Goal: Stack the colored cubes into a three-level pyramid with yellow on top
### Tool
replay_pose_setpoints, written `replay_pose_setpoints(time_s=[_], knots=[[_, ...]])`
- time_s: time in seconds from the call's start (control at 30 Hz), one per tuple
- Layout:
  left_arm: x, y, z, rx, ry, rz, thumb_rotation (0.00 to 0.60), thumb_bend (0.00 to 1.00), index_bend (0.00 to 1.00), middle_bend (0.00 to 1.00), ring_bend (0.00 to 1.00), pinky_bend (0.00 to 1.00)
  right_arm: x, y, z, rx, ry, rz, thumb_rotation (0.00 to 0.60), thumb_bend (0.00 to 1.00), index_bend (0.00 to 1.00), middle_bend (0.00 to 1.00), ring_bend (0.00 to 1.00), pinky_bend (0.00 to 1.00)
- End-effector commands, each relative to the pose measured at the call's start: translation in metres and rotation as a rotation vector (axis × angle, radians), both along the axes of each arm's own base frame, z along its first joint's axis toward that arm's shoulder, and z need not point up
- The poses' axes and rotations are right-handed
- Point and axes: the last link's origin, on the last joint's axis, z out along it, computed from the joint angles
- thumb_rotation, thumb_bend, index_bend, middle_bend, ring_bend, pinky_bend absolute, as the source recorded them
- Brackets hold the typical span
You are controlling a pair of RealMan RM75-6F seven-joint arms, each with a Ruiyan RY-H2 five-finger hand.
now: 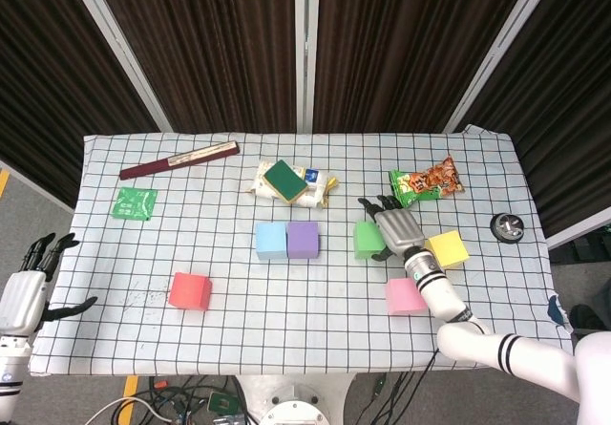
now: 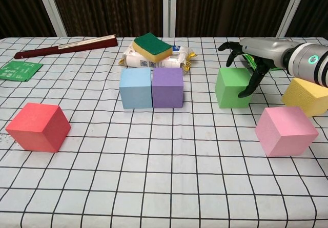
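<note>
The right hand hangs over the green cube, fingers spread and arched around its right side, nothing gripped yet. That cube sits directly beneath and just left of the fingertips, well apart from the blue cube and purple cube, which touch side by side mid-table. The yellow cube waits just right of the hand, tilted in the chest view; the pink cube is near the front edge. All look matte, foam-like, sharp-cornered. The left hand idles open off the table's left edge, far from everything.
</note>
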Motion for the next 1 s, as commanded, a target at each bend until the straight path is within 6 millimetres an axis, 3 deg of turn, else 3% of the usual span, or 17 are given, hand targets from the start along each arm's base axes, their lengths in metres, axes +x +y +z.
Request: replay_pose_setpoints(time_s=[0.03,0.33,0.53,1.0], knots=[[0.0,-0.001,0.0,-0.009,-0.001,0.002,0.6,0.0,0.08,0.19,0.01,0.05,0.002,-0.001,-0.003,-0.019,0.003,0.006,0.6,0.0,0.0,0.31,0.0,0.0],[-0.002,-0.002,-0.002,-0.024,-0.008,0.01,0.6,0.0,0.08,0.19,0.01,0.05,0.019,-0.004,0.004,-0.06,-0.049,0.082,0.6,0.07,0.0,0.53,0.1,0.0],[-0.004,-0.002,-0.002,-0.023,-0.024,0.019,0.6,0.0,0.08,0.19,0.01,0.05,0.033,-0.003,0.001,-0.03,-0.053,0.128,0.6,0.1,0.0,0.55,0.11,0.0],[-0.01,-0.001,-0.003,-0.028,-0.044,0.033,0.6,0.0,0.08,0.19,0.01,0.05,0.05,-0.001,-0.027,-0.025,-0.035,0.137,0.6,0.11,0.0,0.56,0.12,0.0]])
